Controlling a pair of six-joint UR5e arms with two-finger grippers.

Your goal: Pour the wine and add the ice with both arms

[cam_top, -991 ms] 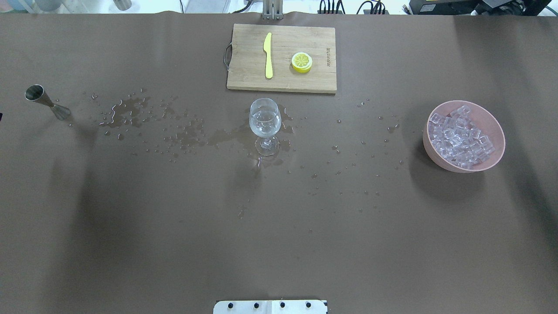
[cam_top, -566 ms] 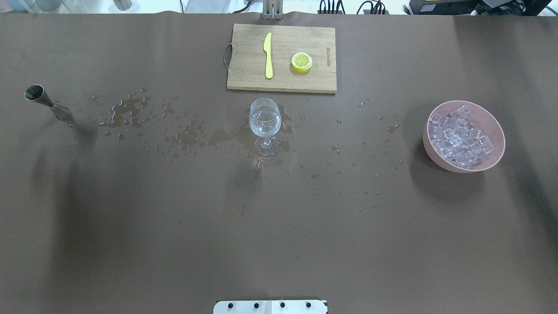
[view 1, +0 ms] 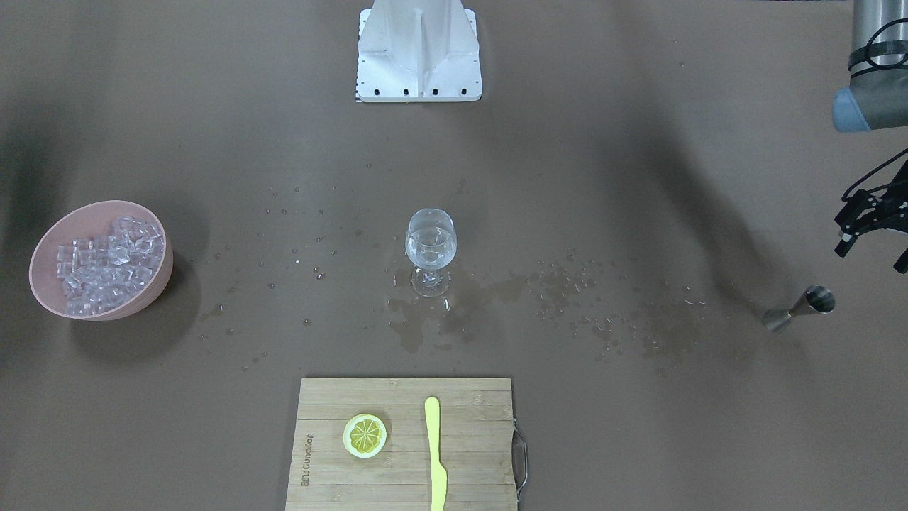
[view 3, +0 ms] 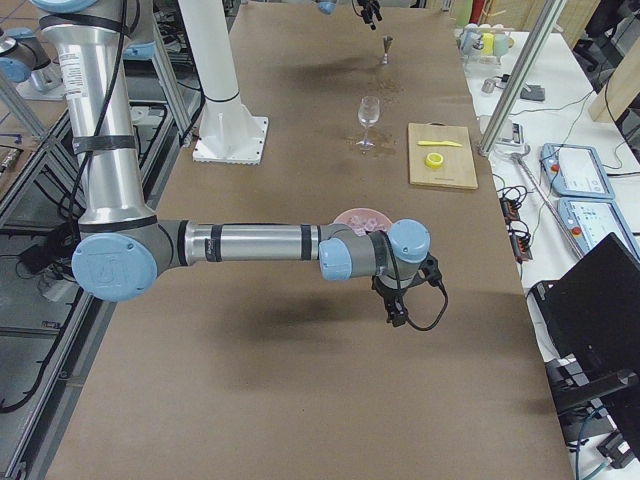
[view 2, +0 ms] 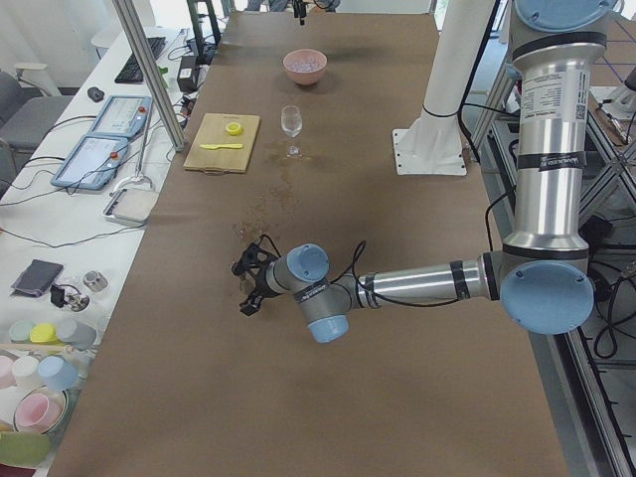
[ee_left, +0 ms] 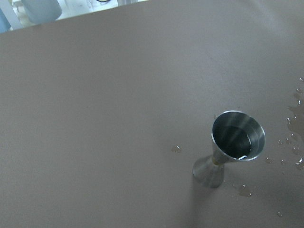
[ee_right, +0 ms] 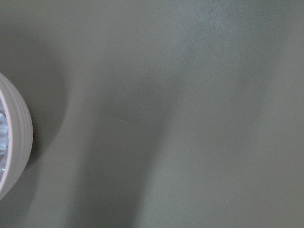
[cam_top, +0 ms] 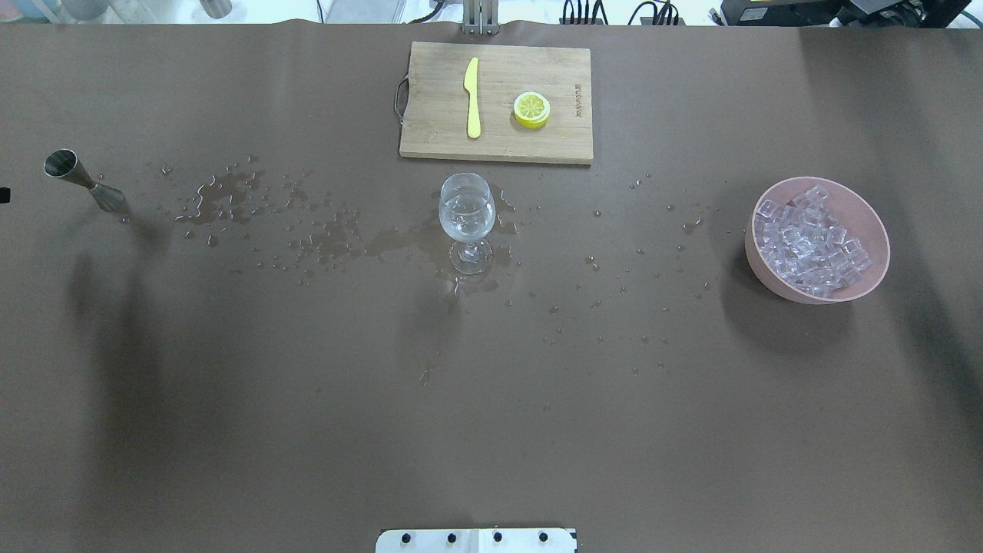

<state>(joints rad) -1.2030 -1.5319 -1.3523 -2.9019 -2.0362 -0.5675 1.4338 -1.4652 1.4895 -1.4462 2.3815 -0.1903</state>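
Gripper states are alike. The left gripper (view 1: 872, 255) hangs empty with its jaws apart near the jigger, at the surface's left end. The right gripper (view 3: 398, 305) hovers just beside the bowl at the right end, and it is open too.

Over the last second nothing resting on the surface (cam_top: 307, 430) has moved. Only the arm shadows at both ends have shifted, and a black sliver of the left gripper has come back into the overhead view's left edge. That suggests the left gripper is coming in to pick up the measure, with the ice step not yet begun.

The cutting board (cam_top: 438, 130) lies at the middle of the far edge. The pink bowl (cam_top: 768, 269) sits toward the right end, heaped with ice (cam_top: 806, 238).

The wine glass (cam_top: 466, 215) stands at the surface's centre, long axis vertical and mouth up. The wine (cam_top: 465, 221) is a shallow clear pool in it, and no cube can be made out inside.

The jigger (cam_top: 81, 179) stands upright at the left end with its open cup up. A trail of spilled drops (cam_top: 223, 196) runs between it and the glass.
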